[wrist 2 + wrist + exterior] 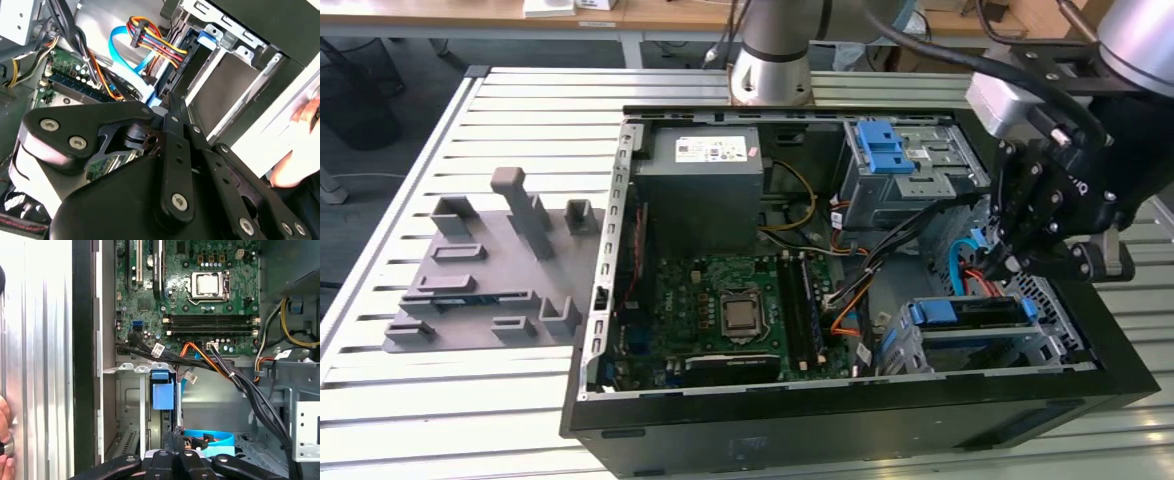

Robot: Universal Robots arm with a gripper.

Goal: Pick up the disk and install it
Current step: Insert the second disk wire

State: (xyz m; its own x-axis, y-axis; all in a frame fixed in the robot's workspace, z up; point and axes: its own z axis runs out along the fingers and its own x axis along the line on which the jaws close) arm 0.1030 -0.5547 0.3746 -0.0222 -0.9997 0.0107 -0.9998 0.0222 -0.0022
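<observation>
Disk: flat silver hard drive in blue plastic carrier (966, 312) sits in the open black computer case's (854, 420) drive bay | my end effector (1014, 262) hovers just above; can't tell if open | feels stiff, breakable; hold blue edges.

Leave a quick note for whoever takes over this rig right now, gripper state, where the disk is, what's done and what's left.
Gripper: inside the open computer case, at the exterior view's right, just above the lower drive cage; open or shut cannot be told.
Disk: its blue carrier sits in that cage, below the gripper; contact between the two is not clear.
Done: disk is already in the case, at or in its bay.
Left: confirm it is fully seated; red and blue cables hang loose nearby.
</observation>
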